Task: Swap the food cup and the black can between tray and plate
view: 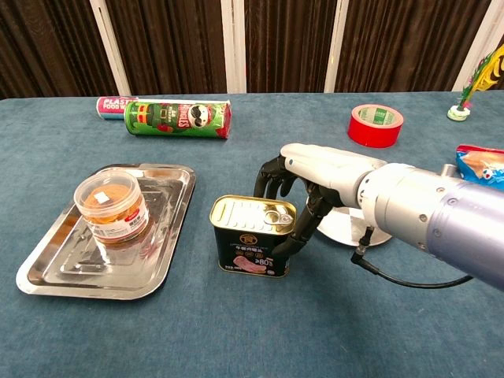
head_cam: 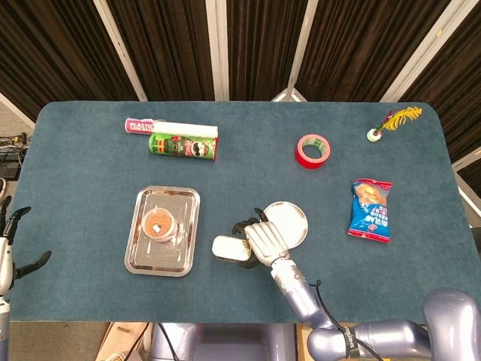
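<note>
The black can [view: 253, 235] stood upright on the blue table [view: 236, 331], between the steel tray [view: 47, 276] on the left and the round plate [head_cam: 294, 216] on the right, on neither of them. The right hand [view: 315, 177] reached over the can's right end, its fingers [view: 272, 175] curled down behind the far edge and the thumb against the near right corner; whether it truly gripped the can could not be told. The food cup [view: 111, 205], holding something orange-brown, sat inside the tray towards its far end. The left hand [head_cam: 9, 241] hung off the near left edge of the table, fingers spread and holding nothing. Farther back lay a green crisp tube [head_cam: 183, 145] beside a pink-and-white tube [head_cam: 170, 126], with a red tape roll [head_cam: 313, 150], a snack bag [head_cam: 371, 209] and a feathered toy [head_cam: 392, 122] on the right.
</note>
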Controlling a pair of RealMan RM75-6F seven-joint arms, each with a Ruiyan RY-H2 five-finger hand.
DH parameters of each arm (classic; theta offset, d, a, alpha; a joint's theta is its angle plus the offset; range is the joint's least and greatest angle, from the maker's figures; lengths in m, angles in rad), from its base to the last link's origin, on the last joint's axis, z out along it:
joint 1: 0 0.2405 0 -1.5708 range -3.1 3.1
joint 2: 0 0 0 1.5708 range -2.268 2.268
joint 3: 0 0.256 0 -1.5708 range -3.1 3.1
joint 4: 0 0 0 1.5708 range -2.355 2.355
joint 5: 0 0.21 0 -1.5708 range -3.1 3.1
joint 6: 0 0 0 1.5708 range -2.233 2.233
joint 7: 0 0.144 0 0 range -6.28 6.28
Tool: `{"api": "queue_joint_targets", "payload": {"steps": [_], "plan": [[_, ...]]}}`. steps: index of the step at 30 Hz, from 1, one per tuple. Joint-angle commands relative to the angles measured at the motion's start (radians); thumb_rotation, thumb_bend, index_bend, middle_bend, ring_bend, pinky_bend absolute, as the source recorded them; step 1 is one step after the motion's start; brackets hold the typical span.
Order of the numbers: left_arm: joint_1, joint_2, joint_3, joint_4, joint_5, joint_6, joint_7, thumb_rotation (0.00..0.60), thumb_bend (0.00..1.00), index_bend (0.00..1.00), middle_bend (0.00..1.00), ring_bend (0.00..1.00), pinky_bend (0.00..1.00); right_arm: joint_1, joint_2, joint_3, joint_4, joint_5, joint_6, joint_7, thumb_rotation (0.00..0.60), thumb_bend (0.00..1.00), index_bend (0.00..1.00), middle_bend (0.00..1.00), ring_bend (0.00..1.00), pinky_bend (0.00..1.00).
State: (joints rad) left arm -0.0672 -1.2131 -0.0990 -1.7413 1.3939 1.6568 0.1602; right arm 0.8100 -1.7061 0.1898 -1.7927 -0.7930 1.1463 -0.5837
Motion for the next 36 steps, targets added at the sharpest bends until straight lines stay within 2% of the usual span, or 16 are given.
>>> {"api": "queue_joint_targets", "payload": {"steps": [1, 9, 20, 29, 36], "plan": [[0.001, 0.0, -0.002, 0.002, -0.001, -0.003, -0.004, 0.6, 0.11, 0.21, 0.0, 0.0, 0.01, -0.002, -0.018, 0.004, 0.013, -0.001, 0.013, -0.001, 0.6, 0.0, 0.42, 0.39, 0.29, 0.0], [0.008, -0.002, -0.014, 0.0, -0.006, -0.004, -0.027, 0.6, 0.11, 0.23, 0.0, 0.0, 0.01, -0.004, -0.055, 0.024, 0.034, 0.005, 0.038, 0.004, 0.6, 0.05, 0.51, 0.44, 0.33, 0.0], [0.014, -0.003, -0.027, -0.002, -0.011, -0.01, -0.049, 0.6, 0.12, 0.25, 0.0, 0.0, 0.01, -0.005, -0.079, 0.045, 0.05, 0.031, 0.049, -0.005, 0.6, 0.18, 0.61, 0.53, 0.38, 0.0], [0.019, -0.007, -0.042, -0.003, -0.026, -0.011, -0.059, 0.6, 0.13, 0.25, 0.0, 0.0, 0.01, -0.027, -0.035, 0.049, 0.021, -0.01, 0.004, 0.073, 0.6, 0.25, 0.66, 0.58, 0.46, 0.0], [0.02, -0.007, -0.05, -0.008, -0.037, -0.017, -0.057, 0.6, 0.13, 0.26, 0.0, 0.0, 0.01, -0.052, 0.023, 0.062, -0.025, -0.054, -0.031, 0.165, 0.6, 0.25, 0.67, 0.58, 0.47, 0.0]]}}
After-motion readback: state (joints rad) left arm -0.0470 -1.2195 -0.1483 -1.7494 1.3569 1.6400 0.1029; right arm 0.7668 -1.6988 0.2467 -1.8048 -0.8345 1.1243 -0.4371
